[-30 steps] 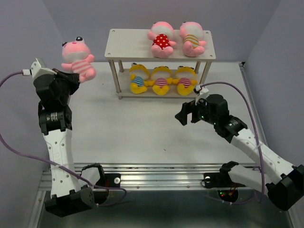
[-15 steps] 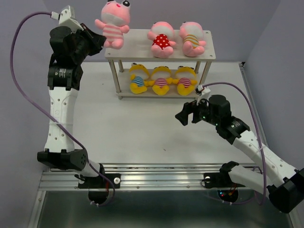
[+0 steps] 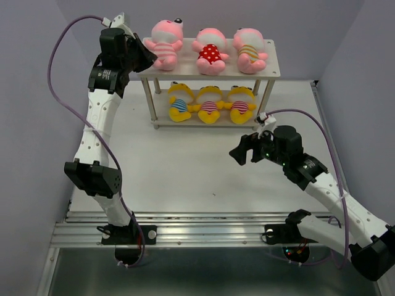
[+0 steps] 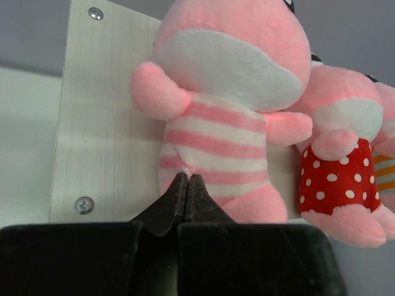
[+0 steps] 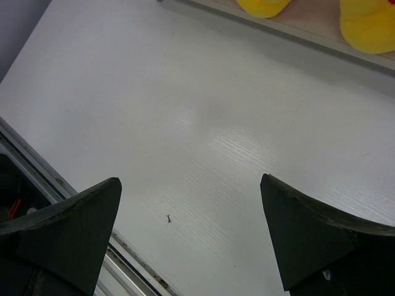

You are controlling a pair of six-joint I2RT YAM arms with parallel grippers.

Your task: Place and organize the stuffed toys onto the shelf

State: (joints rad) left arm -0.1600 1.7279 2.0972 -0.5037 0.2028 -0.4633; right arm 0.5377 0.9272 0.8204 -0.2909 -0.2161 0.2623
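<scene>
The left hand (image 4: pixel 187 185) is pinching the bottom of the soft pink striped plush doll (image 4: pixel 216 117), lying straight ahead, head pointing away, on the left end of the cream-white metal-legged shelf (image 4: pixel 92 123). The right hand (image 5: pixel 190 184) is hanging open, far off.

My left gripper (image 3: pixel 147 57) clamps the pink striped toy (image 3: pixel 165 50) at the left end of the shelf (image 3: pixel 185 66) top, beside the polka-dot toy (image 3: pixel 210 52). My right gripper (image 3: pixel 242 152) hangs spread wide above the table (image 3: pixel 185 172), in front of the shelf.
</scene>
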